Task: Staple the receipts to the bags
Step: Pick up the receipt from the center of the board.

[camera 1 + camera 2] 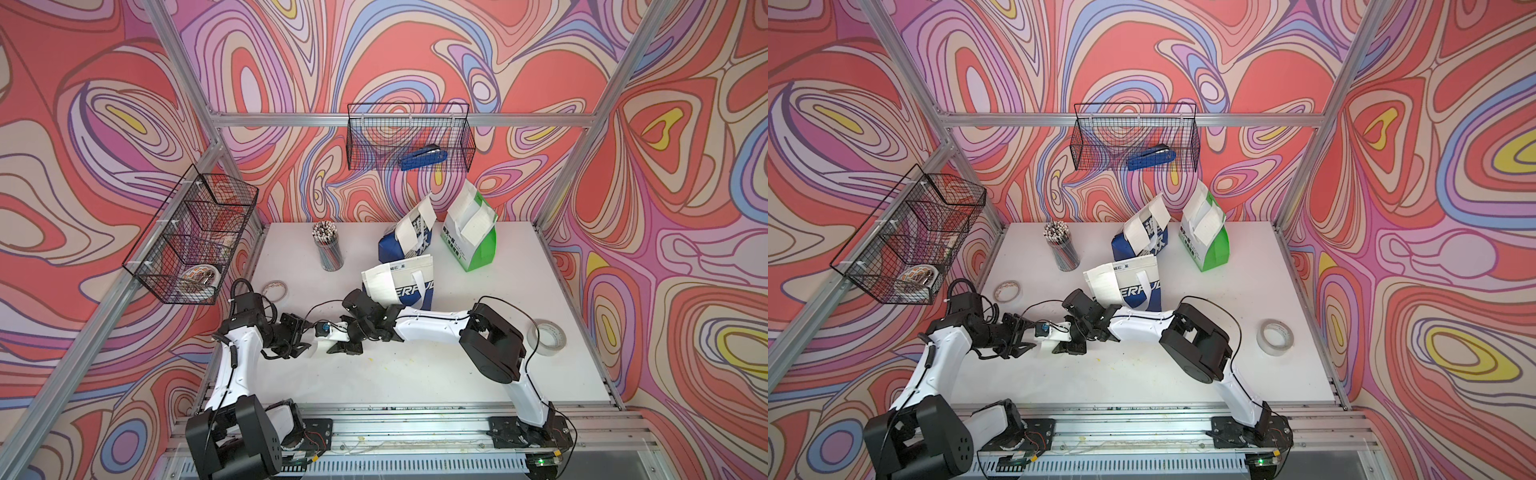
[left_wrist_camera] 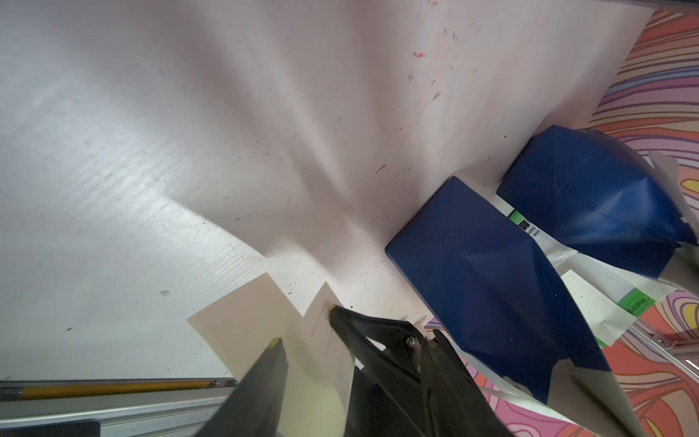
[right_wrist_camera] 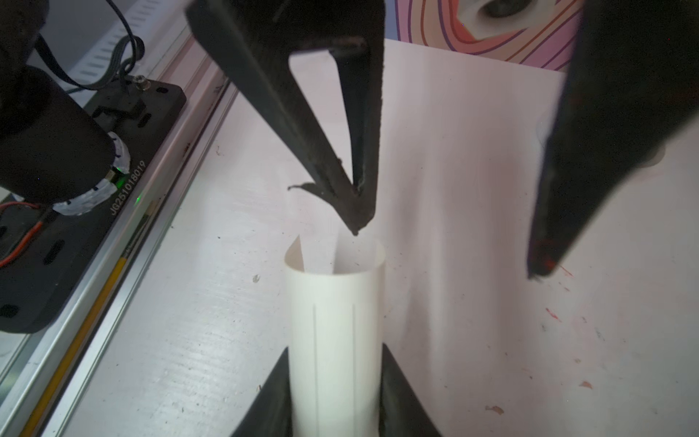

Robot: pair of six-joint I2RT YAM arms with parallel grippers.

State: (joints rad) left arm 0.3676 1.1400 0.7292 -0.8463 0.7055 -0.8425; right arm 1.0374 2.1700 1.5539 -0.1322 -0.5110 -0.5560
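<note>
Front rail (image 1: 415,426): nearest, both my arm bases sit on it.
Left gripper (image 2: 304,326): fingers spread either side of the receipt (image 3: 333,295), not clamped.
Right gripper (image 3: 334,348): pinches the curled receipt's other end.
Around: tape roll (image 1: 275,289), pencil cup (image 1: 328,249), near blue bag (image 1: 419,291) just behind my grippers, far blue bag (image 1: 390,249), green bag (image 1: 484,249), each topped by a white slip (image 1: 380,284), clear tape roll (image 1: 546,336).
Table (image 1: 415,374): white, stained; swirl-patterned walls (image 1: 415,62) around.
Side basket (image 1: 158,266): patterned tape (image 1: 201,277) inside.
Back basket (image 1: 374,141): blue stapler (image 1: 424,160) inside.
</note>
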